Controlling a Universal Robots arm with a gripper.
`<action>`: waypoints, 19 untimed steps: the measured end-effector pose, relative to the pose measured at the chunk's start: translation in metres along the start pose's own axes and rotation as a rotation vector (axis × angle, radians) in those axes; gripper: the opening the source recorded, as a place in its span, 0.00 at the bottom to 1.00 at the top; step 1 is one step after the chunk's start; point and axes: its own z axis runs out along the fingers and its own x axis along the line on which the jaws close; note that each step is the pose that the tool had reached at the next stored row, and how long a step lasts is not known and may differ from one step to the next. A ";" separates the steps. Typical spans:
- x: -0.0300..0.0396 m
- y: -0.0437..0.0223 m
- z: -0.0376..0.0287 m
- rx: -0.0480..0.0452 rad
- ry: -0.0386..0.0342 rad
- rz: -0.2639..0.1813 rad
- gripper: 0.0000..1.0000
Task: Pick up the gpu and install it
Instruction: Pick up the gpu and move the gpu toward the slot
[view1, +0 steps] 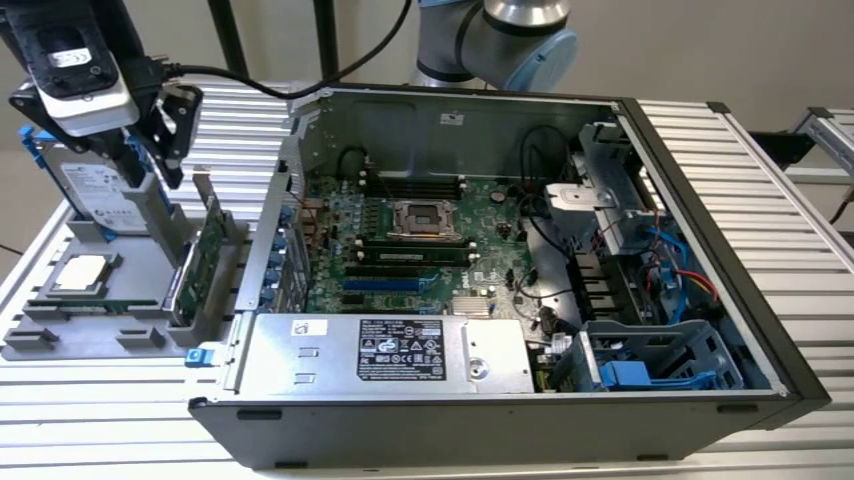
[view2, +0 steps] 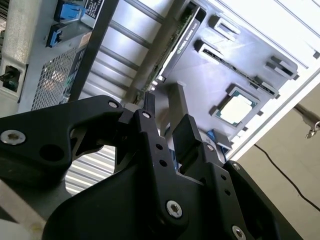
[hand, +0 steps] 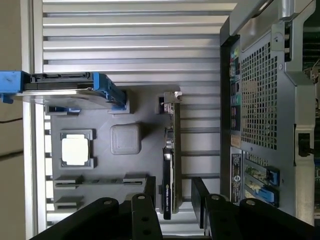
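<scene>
The thin green rectangular gpu (view1: 200, 262), with its black cooler shroud on one face and a silver metal bracket at one end, stands on its long edge in a slot of a grey moulded holder tray (view1: 80, 335), not yet lifted. The tray sits on the ribbed aluminium desk (view1: 107, 420) just beside the open dark-grey computer case (view1: 467, 420), on the exterior view's left. The black two-fingered gripper (view1: 158, 165) hangs above the tray near the card, apart from it. In the first wrist view the gripper (hand: 175, 192) has its fingers (hand: 150, 200) spread wide, and the upper edge of the gpu (hand: 170, 150) runs in line with the gap between them. The second wrist view shows the same spread gripper (view2: 162, 107) with nothing in it. Also in the tray, a silver hard drive with blue clips (view1: 96, 190) stands upright beyond the gripper, and a small square silver processor chip (view1: 80, 272) lies flat in its own recess.
</scene>
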 end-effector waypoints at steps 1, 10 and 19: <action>0.0000 -0.0008 0.0007 0.0000 0.0000 0.000 1.00; -0.0001 -0.0082 0.0069 0.0000 0.0000 0.000 1.00; -0.0001 -0.0123 0.0113 0.0001 0.0027 0.000 1.00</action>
